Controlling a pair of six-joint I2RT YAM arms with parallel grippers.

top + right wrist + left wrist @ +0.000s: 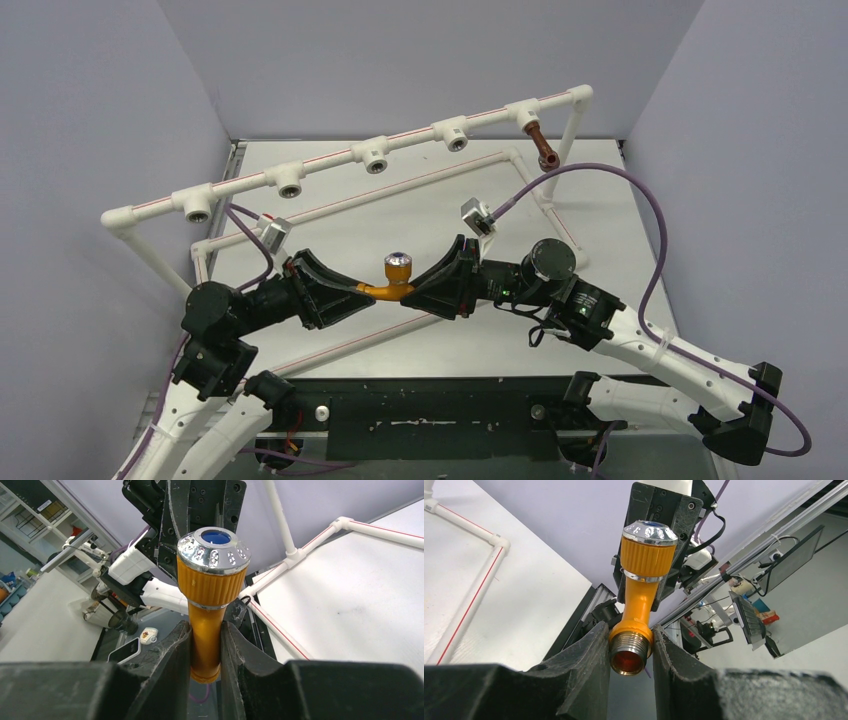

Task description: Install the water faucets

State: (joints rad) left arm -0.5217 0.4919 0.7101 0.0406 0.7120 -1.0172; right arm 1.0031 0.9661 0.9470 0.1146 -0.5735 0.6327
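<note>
One brown faucet [541, 145] is already hanging from the far right socket [522, 112] of the white pipe frame [330, 165]; the orange faucet [396, 280], silver-capped, is hovering above the surface [340, 235], not yet fitted. The left tool [630, 652] is pinching shut on its threaded end and the right tool [206, 647] is squeezing its smooth stem.

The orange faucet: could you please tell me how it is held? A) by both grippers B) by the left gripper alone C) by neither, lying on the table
A: the left gripper clamps the orange faucet near its threaded end, the right gripper its body.
</note>
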